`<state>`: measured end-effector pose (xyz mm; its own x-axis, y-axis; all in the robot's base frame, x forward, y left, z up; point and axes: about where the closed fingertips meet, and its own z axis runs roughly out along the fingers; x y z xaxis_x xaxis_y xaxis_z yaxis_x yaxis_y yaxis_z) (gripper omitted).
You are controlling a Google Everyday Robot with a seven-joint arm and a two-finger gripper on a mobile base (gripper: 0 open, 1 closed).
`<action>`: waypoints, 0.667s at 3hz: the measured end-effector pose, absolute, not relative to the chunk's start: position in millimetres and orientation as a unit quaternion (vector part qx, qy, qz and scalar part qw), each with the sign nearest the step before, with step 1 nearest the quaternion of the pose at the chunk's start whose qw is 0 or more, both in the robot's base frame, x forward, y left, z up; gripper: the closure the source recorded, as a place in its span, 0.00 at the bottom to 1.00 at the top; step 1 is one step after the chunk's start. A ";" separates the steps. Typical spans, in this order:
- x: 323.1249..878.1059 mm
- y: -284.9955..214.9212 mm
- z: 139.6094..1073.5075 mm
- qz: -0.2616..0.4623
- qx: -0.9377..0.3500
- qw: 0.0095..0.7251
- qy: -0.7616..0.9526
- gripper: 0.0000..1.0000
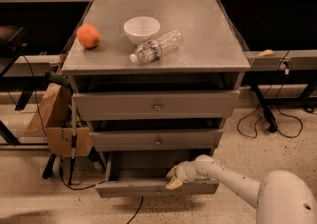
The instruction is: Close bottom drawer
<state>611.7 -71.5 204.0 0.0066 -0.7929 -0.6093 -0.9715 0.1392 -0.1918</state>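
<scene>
Bottom drawer (141, 189) stands pulled out at foot of cabinet (208, 39), under middle drawer (158, 140). Our gripper (174, 178) sits at its front's top edge, right of centre; jaws look parted, gripping nothing. We'd press flat on front, nearer centre, and push straight inward so drawer doesn't skew. Keep wrist low, below middle drawer.
</scene>
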 end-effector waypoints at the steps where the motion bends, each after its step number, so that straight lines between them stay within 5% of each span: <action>1: 608.0 -71.7 203.7 0.146 -0.640 0.306 0.690 1.00; 2: 607.5 -71.0 203.5 0.144 -0.639 0.306 0.691 1.00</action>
<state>607.5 -71.0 203.5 0.0031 -0.7946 -0.6072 -0.9710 0.1429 -0.1919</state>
